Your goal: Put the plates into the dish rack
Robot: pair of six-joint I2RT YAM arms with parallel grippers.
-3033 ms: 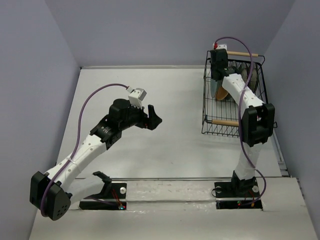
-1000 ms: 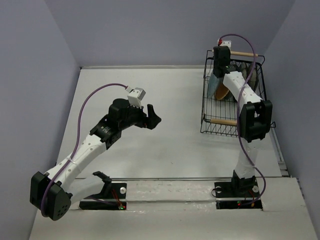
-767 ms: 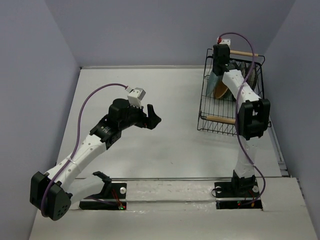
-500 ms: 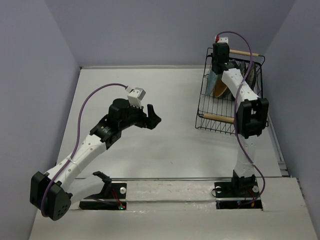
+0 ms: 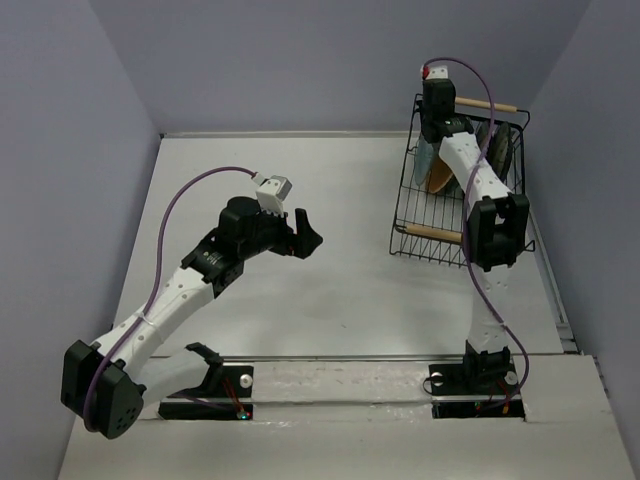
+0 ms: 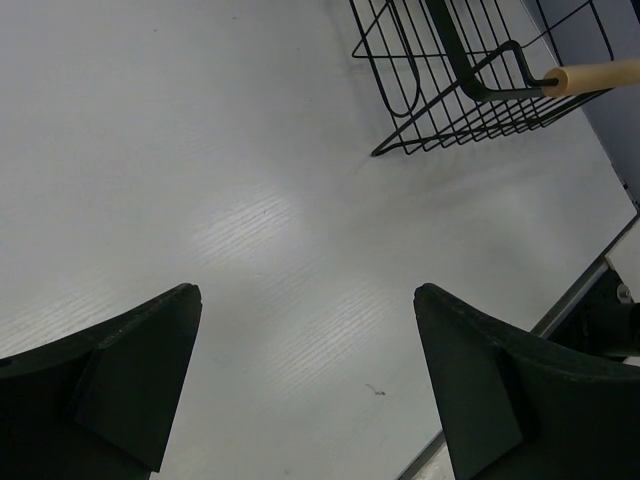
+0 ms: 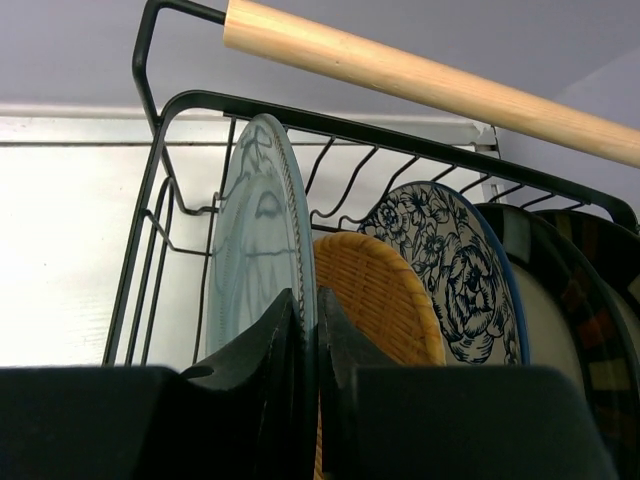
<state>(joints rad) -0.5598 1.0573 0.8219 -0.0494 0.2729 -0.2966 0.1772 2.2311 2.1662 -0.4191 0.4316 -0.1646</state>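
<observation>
1. The right gripper (image 7: pixel 307 318) is narrowed onto the lower rim of the teal plate (image 7: pixel 255 235), with one black finger on each face.
2. The teal plate is smooth and glossy. It stands on edge at the left end of the dish rack (image 5: pixel 452 195), just inside the thin black wire end wall.
3. Right beside it stands a smaller orange-tan plate (image 7: pixel 380 300) with a woven, basket-like texture.
4. Next comes a round flowered plate (image 7: pixel 452 262), white with dark blue blooms, and then the cream plates (image 7: pixel 545 312) with dark striped rims.
5. A round, pale wooden handle (image 7: pixel 430 78) runs across above the plates.
6. The left gripper (image 6: pixel 300 380) hangs wide open with nothing between its blunt black fingers. It is over the matte white table (image 6: pixel 200 160), well apart from the rack.
</observation>
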